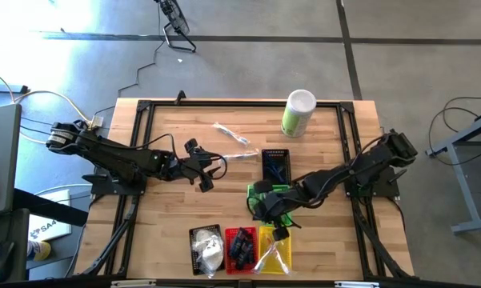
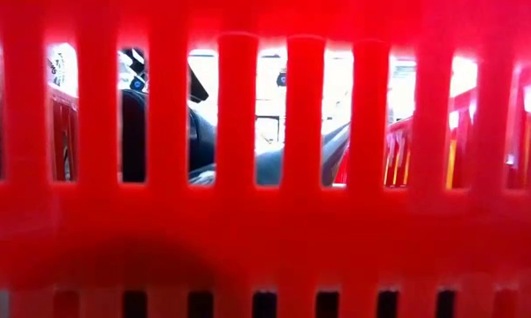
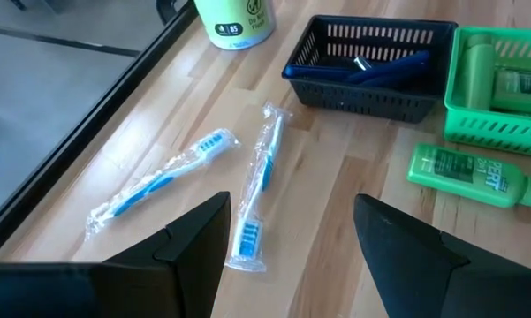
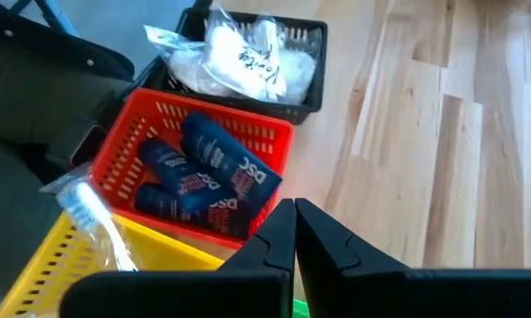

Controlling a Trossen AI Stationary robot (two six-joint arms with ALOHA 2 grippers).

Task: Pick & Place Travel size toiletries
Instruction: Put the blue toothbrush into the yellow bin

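Note:
Two clear-wrapped toothbrushes lie flat on the wooden table just ahead of my left gripper, which hovers open above the table's left middle. A small green bottle lies on its side beside the green basket, which holds more green bottles. My right gripper is shut with nothing in it, above the near row of baskets. Below it the red basket holds dark blue tubes, the black basket white pouches, and the yellow basket two wrapped toothbrushes.
A tall green-and-white canister stands at the far edge. A second black basket with blue items sits mid-table, behind the green basket. The low view is blocked by the red basket's wall. Bare wood lies at the table's left and right.

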